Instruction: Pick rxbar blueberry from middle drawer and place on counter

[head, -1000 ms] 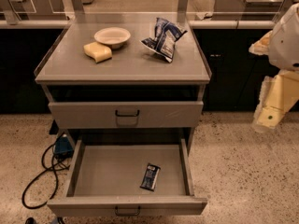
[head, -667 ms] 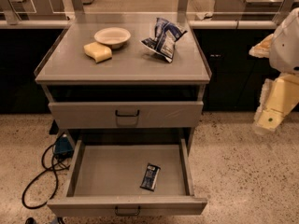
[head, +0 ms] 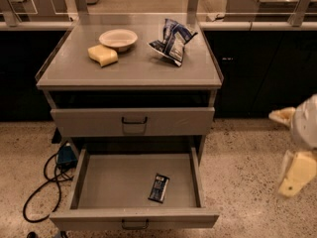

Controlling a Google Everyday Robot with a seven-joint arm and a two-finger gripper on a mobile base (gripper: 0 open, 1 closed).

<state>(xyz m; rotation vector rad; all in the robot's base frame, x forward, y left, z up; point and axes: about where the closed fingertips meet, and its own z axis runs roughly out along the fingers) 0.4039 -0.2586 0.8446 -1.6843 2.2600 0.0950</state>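
Observation:
The rxbar blueberry (head: 159, 188), a small dark wrapper with pale print, lies flat on the floor of the open middle drawer (head: 119, 182), toward its front right. The grey counter (head: 129, 66) tops the cabinet above it. My gripper (head: 296, 175) is a pale cream shape at the right edge of the camera view. It hangs over the speckled floor, well to the right of the drawer and touching nothing.
On the counter are a white bowl (head: 118, 37), a yellow sponge (head: 102, 54) and a wrinkly blue-and-white snack bag (head: 173, 41). The drawer above (head: 132, 121) is shut. A black cable (head: 42, 187) loops on the floor at the left. Dark cabinets stand behind.
My arm and gripper at the right edge have dropped to just above counter height. The bar and the drawer have not moved.

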